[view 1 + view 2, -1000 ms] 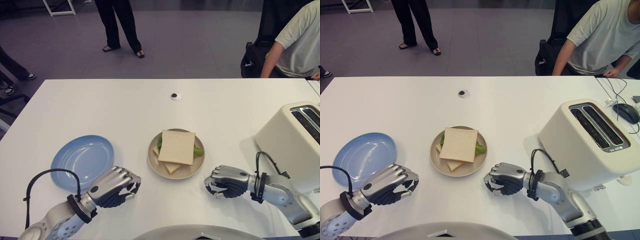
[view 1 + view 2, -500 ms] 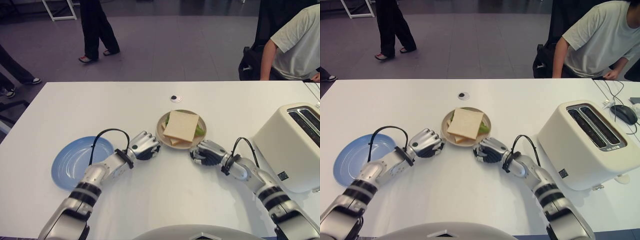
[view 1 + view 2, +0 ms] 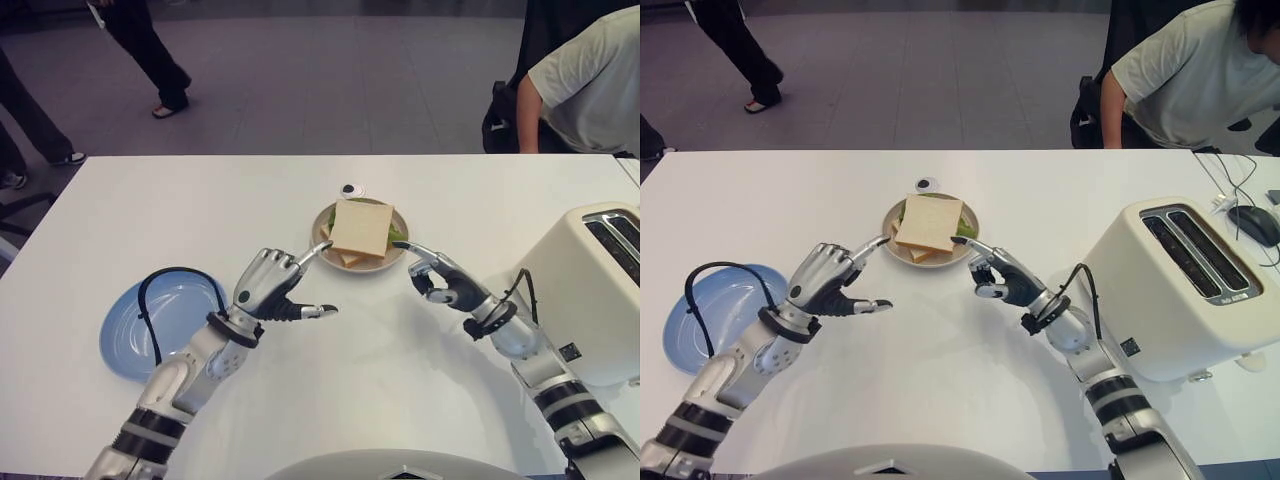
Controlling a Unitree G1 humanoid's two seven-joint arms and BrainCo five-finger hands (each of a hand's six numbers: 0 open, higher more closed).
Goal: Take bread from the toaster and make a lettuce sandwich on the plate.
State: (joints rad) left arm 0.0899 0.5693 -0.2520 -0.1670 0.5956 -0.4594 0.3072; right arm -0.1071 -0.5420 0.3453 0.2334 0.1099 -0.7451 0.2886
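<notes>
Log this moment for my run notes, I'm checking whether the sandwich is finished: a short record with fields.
sandwich: bread slice on top, lettuce at its side, on the tan plate
left hand: holds nothing, finger stretched to the plate's left rim
right hand: holds nothing, finger stretched to its right rim
toaster: at right, no bread showing in its slots
blue plate: at left, no food on it

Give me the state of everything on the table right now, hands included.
sandwich: assembled, lettuce between bread slices, on tan plate
blue plate: empty
toaster: no bread showing in slots
left hand: open, holding nothing, fingers by plate's left rim
right hand: open, holding nothing, fingers by plate's right rim
</notes>
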